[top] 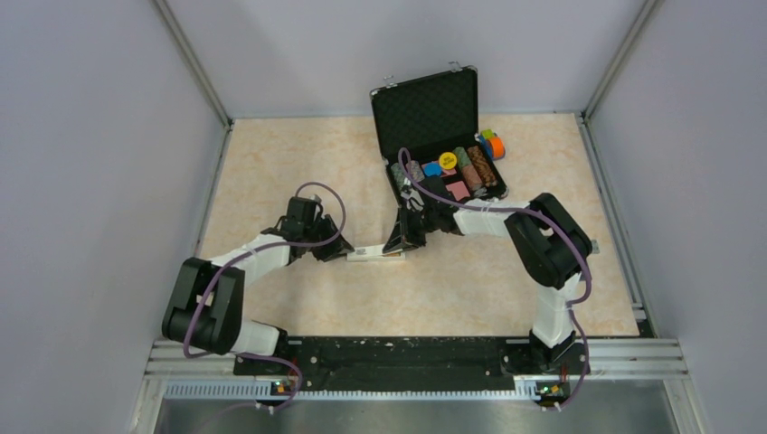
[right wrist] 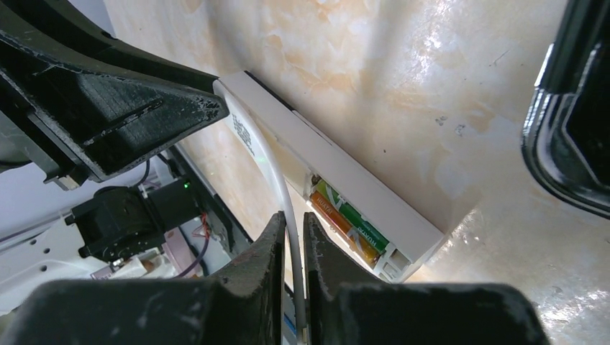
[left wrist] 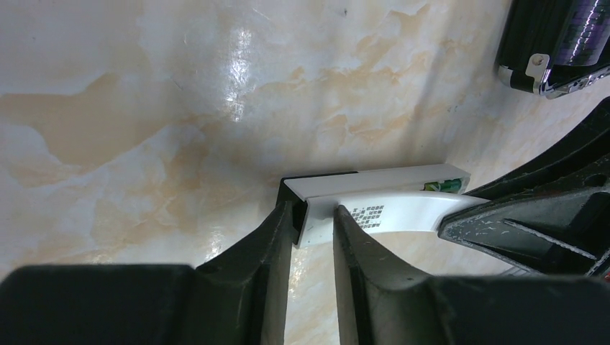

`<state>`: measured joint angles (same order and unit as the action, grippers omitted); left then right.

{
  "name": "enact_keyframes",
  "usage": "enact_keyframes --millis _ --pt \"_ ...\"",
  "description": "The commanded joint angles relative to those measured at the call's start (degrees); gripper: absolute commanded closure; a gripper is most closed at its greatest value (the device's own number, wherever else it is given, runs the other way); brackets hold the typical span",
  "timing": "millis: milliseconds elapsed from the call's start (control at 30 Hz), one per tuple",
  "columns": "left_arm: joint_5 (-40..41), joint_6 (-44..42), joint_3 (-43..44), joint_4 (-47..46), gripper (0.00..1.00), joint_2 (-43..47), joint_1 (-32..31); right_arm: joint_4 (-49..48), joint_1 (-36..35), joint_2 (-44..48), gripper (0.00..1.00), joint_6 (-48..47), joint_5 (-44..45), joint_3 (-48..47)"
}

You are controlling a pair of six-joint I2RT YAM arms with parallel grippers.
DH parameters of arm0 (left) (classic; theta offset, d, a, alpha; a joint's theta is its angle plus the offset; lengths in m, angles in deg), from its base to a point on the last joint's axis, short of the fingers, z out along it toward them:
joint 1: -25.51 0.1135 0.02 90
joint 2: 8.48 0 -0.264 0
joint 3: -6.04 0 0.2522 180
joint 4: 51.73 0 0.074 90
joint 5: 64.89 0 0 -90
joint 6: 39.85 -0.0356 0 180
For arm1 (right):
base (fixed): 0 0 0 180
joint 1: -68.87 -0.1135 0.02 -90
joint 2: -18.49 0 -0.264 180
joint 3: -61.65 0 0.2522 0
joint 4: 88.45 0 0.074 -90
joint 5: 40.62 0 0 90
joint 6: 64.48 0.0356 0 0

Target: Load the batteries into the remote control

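Observation:
The white remote control (top: 373,256) lies on the table between my two grippers, its back turned to the side. Its battery bay is open, with the green battery (right wrist: 357,215) and the brownish-orange battery (right wrist: 344,230) lying side by side in it. My left gripper (left wrist: 313,219) is closing on the remote's (left wrist: 374,177) left end. My right gripper (right wrist: 291,233) is shut on the thin white battery cover (right wrist: 270,162). The cover is bowed away from the remote (right wrist: 345,169) and still meets it at the left end. Its dark label (left wrist: 370,214) faces the left wrist camera.
An open black case (top: 425,113) with rows of poker chips (top: 452,167) stands just behind the right gripper (top: 402,242). Coloured blocks (top: 493,145) sit beside it. The case's edge (right wrist: 568,129) is close on the right. Metal rails bound the table.

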<state>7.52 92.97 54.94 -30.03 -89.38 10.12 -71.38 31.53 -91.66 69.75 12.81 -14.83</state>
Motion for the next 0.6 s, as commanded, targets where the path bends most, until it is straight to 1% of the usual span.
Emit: enact_keyframes --millis 0,100,233,333,567 --pt "6.94 -3.1 -1.55 5.88 0.72 -2.07 -0.16 2.51 -0.9 -1.47 0.88 0.11 6.12 0.05" --pt "8.24 -4.03 -1.91 6.44 0.73 -1.87 -0.16 2.69 -0.89 -1.19 0.86 0.4 6.37 0.08" --pt "9.07 -4.63 -2.43 6.55 0.74 -2.57 -0.24 3.29 -0.84 -0.73 0.79 0.54 6.69 0.01" --pt "8.92 -4.31 -2.41 6.29 0.75 -3.17 -0.25 3.61 -0.65 -0.02 0.77 0.67 6.65 -0.01" --pt "9.16 -4.27 -2.2 6.47 0.75 -3.58 -0.26 4.59 0.41 2.44 0.7 0.69 5.79 0.1"
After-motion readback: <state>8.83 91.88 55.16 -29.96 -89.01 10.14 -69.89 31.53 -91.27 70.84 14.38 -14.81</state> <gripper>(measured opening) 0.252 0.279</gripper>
